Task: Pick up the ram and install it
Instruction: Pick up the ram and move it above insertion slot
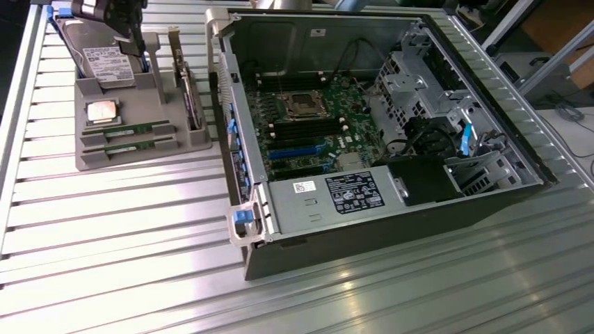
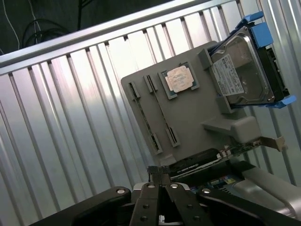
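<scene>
While my end effector (image 2: 160, 175) hangs shut and empty above the grey holder (image 1: 139, 104), I reckon descending thus would jab the ram (image 1: 125, 130).

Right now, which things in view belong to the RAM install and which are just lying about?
Job: ram sticks, gray holder, motherboard memory slots, shut gripper.
Lying about: hard drive, processor chip, expansion card, power supply.
</scene>
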Action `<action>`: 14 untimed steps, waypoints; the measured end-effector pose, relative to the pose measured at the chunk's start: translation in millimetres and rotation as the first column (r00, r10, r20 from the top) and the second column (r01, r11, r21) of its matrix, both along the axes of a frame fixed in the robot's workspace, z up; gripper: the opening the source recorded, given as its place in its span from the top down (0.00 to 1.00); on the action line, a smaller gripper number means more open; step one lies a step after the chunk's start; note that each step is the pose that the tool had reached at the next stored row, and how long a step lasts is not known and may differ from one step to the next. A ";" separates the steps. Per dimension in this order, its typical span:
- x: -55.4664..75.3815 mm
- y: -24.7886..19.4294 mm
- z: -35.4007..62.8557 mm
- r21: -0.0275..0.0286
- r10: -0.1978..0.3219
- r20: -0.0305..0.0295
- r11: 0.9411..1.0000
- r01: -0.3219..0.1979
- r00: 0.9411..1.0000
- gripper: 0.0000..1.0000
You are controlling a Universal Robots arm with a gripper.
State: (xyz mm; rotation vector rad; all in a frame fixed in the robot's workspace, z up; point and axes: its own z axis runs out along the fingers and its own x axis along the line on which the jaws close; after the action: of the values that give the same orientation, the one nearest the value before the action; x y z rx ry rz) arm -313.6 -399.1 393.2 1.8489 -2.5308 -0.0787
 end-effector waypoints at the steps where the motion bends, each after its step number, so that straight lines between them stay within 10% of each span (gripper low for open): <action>1: 0.0 0.0 0.0 0.000 0.004 0.000 1.000 -0.004 1.000 0.90; 14: 0.0 0.0 0.0 0.000 0.086 0.000 0.996 -0.086 0.996 0.90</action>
State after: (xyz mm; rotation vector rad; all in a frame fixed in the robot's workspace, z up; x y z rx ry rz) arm -313.6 -399.1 393.2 1.9549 -2.4471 -0.0782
